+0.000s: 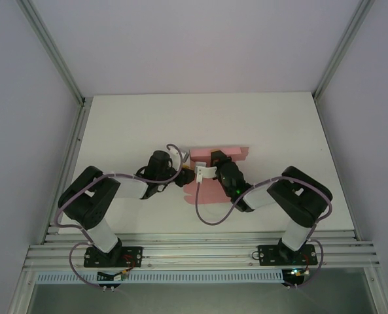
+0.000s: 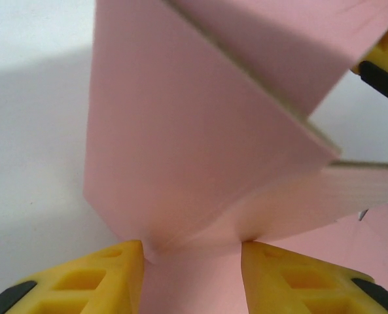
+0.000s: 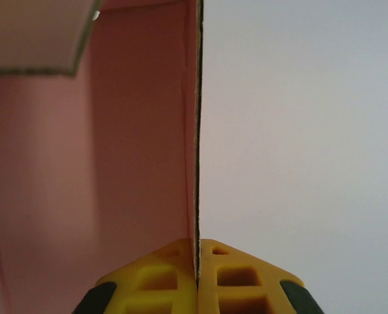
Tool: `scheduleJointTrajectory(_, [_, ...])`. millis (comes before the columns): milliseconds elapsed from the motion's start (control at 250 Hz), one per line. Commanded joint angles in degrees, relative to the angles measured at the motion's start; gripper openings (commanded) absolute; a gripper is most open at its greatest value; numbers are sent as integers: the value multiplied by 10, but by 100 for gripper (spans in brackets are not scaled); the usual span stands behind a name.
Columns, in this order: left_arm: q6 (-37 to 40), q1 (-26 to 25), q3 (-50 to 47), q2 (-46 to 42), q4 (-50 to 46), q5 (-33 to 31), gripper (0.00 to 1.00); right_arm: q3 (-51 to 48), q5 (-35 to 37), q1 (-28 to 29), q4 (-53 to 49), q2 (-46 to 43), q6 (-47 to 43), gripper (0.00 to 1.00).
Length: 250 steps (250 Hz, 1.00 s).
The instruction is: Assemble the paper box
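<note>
The pink paper box (image 1: 229, 155) lies partly folded at the middle of the table, between both arms. My left gripper (image 1: 184, 175) meets it from the left. In the left wrist view its yellow fingers (image 2: 115, 278) press on either side of a folded pink part (image 2: 194, 131), with walls rising above. My right gripper (image 1: 204, 173) comes in from the right. Its jaws (image 3: 197, 247) are shut on the thin edge of an upright pink panel (image 3: 135, 131). One right finger (image 2: 387, 59) shows behind the box in the left wrist view.
The white table (image 1: 135, 131) has free room at the back and on both sides of the box. Metal frame posts (image 1: 53, 52) stand at the back corners, grey walls enclose the table, and an aluminium rail (image 1: 200, 252) runs along the near edge.
</note>
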Motion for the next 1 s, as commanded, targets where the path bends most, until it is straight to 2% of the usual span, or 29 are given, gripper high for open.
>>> scheduleJointTrajectory(0, [14,-3,37,12,82,-32,41,-18,-51,22,-75,-3,23,0])
scheduleJointTrajectory(148, [2,-12,20,9,106,-82,38,-28,-49,37,-97,-4,31,0])
scheduleJointTrajectory(228, [-7,-12,-23,-18,123,-131,41,-36,-29,40,-83,0,27,0])
scheduleJointTrajectory(292, [-8,-12,-59,-36,139,-154,48,-42,-22,44,-84,0,23,0])
scheduleJointTrajectory(423, [-13,-13,-81,-39,145,-174,49,-42,-22,52,-120,8,42,2])
scheduleJointTrajectory(611, [-11,-12,-65,-13,196,-125,55,-16,-16,50,-137,30,45,4])
scheduleJointTrajectory(679, [-4,-13,-56,-15,197,-110,63,-2,-20,51,-175,28,61,1])
scheduleJointTrajectory(767, [21,-13,-54,-21,202,-115,66,5,-30,51,-236,14,88,0])
scheduleJointTrajectory(894, [49,-15,-41,-26,183,-140,66,7,-30,51,-252,4,90,0])
scheduleJointTrajectory(994, [45,-15,-30,-17,188,-134,71,11,-41,50,-286,-5,94,0])
